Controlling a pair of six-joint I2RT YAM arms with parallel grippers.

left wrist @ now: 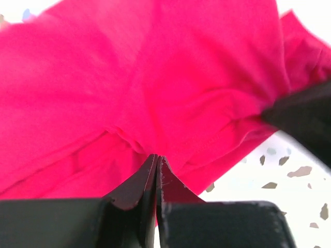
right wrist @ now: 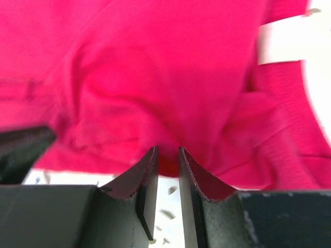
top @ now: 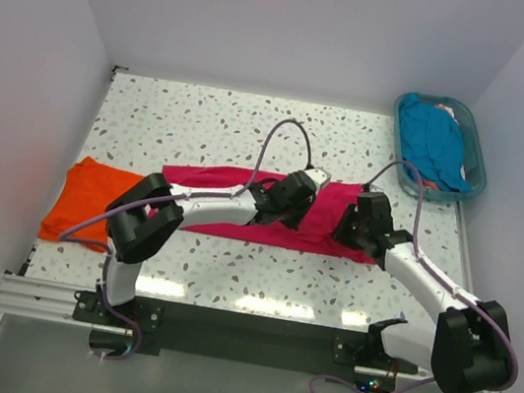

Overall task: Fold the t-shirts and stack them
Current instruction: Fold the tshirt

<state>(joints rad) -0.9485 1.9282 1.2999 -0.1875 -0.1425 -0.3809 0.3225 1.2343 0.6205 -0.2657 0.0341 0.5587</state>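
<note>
Pale speckled desk (top: 205,118), flecked grey and brown, boxed in by plain white walls (top: 299,23) at the back and both sides. Teal plastic basket (top: 398,138) at the far right corner, close against the right wall. Silver aluminium rail (top: 36,298) along the near edge, black plate (top: 240,338) beside it.

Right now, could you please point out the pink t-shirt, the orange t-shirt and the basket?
pink t-shirt (top: 213,177): top view, left part.
orange t-shirt (top: 87,197): top view, middle.
basket (top: 477,171): top view, right wall.
</note>
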